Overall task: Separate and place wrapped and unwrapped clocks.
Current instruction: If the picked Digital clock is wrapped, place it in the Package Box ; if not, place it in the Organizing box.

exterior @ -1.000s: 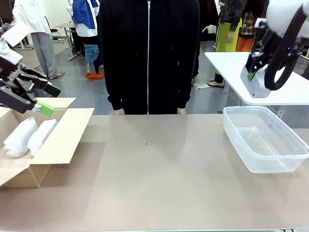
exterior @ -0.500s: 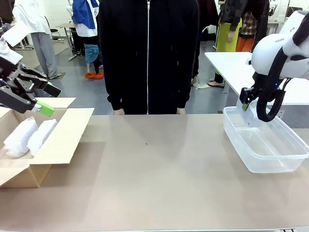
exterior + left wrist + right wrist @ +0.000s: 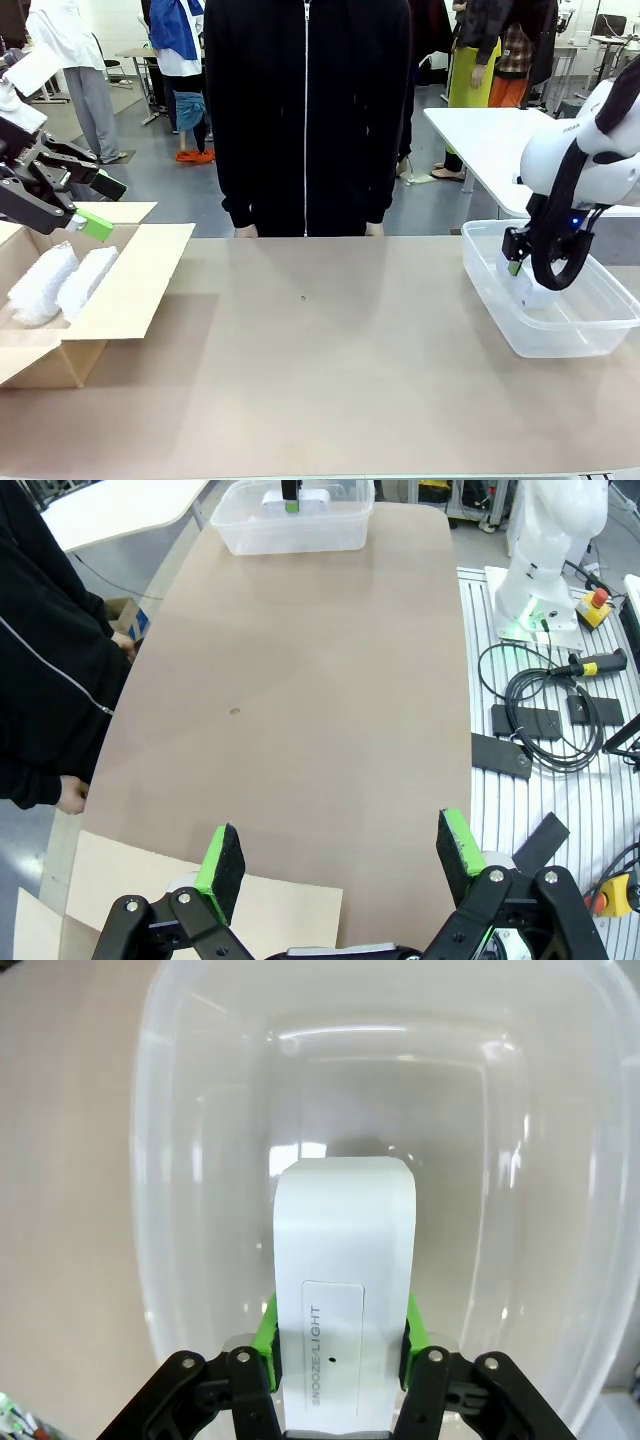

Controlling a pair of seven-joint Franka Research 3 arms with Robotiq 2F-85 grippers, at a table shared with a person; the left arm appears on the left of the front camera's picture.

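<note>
Two white arms share a long tan table (image 3: 330, 360) with a person in a black zip jacket (image 3: 307, 110) standing at the far side, hands down at the table edge. Next in size is the open cardboard box (image 3: 130, 290) at the left end, flaps spread flat. Inside it lie the two wrapped clocks (image 3: 58, 282), bumpy bubble-wrap bundles side by side and touching, long ends pointing near to far. At the right end sits a clear plastic tub (image 3: 590, 325), its walls see-through.

Over the far left corner of the box hangs the left gripper (image 3: 88, 205), its green-padded fingers spread wide apart with nothing between them; the left wrist view looks down the table between those two pads toward the tub at the other end. The right gripper (image 3: 514, 262) reaches down into the tub, clamped on the unwrapped clock (image 3: 343, 1290), a smooth glossy white block with rounded corners. Green pads press both of its long sides. Printed on the panel near the fingers is SNOOZE/LIGHT beside a small dark dot. The block's free end points at the tub floor; whether it touches I cannot tell.
</note>
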